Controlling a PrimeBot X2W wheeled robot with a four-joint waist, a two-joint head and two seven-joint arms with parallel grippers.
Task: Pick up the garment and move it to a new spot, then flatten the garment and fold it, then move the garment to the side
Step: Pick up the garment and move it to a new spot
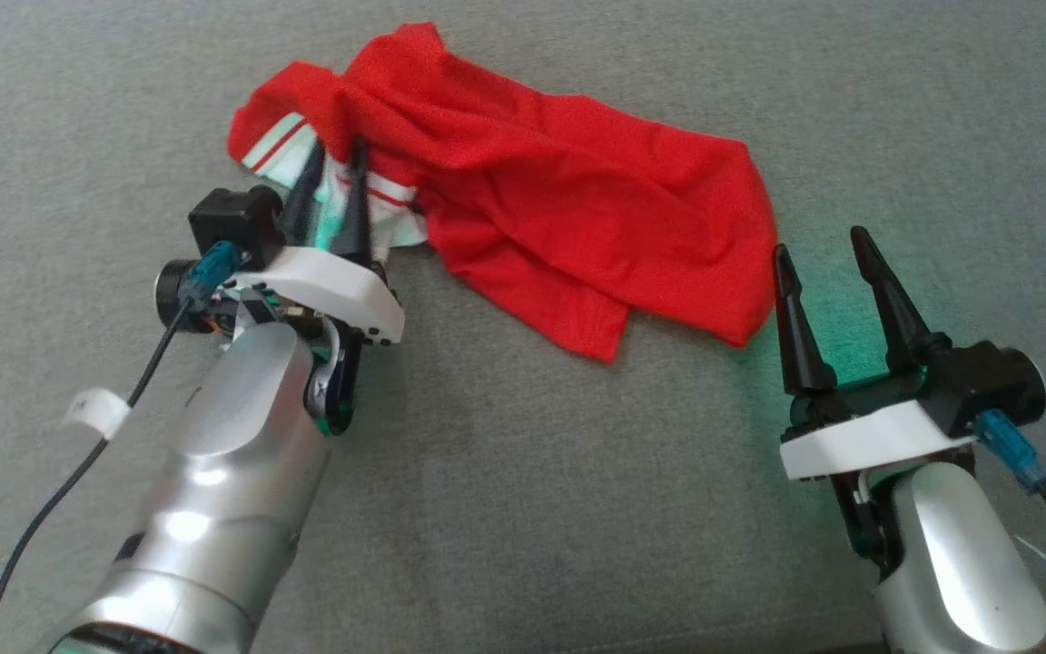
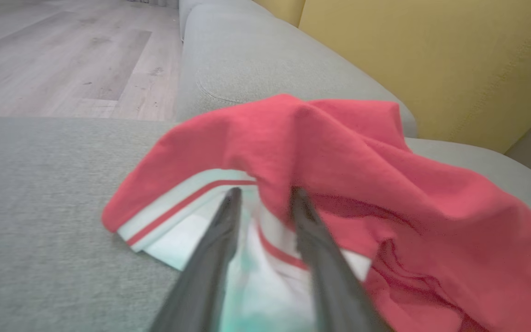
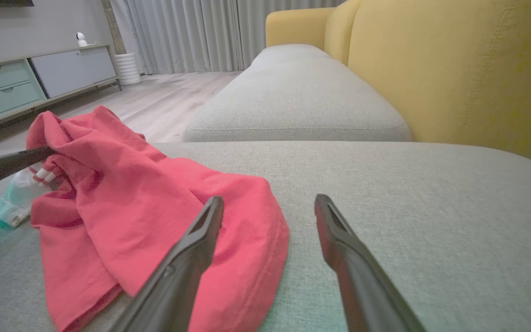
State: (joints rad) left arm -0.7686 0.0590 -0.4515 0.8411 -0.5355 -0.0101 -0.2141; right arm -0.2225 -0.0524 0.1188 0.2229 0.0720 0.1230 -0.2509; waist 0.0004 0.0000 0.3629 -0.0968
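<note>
The garment (image 1: 559, 209) lies in a loose, rumpled heap on the grey sofa cushion (image 1: 523, 509). It is red cloth folded over itself, with a white, red-striped hem (image 1: 278, 150) showing at the end nearest my left side. It is neither flat nor folded. I judge the step in hand to be either the pick-up or the start of the flattening, and I cannot tell which from how it lies.

My left gripper (image 1: 339, 150) is right at that hem. In my left wrist view its fingers (image 2: 228, 221) stand a little apart, with the white band visible in the gap and the tips touching the edge of the red fold above it. They are parted, not pinched on the cloth, so I would say nothing is held there now.

My right gripper (image 1: 820, 241) is spread wide and empty, just beside the garment's other end. In the right wrist view the near finger (image 3: 191, 249) overlaps the rounded red edge, and the other finger stands over bare cushion.

The next move, as I see it, calls for two firm holds. My left should close on the striped hem and take one layer rather than the whole bunch. My right should slide under the red edge beside it and close. I would then draw the two ends apart so the cloth spreads. The sofa's yellow backrest (image 3: 454, 69) is well apart from the work, and so is the wooden floor (image 2: 62, 55).
</note>
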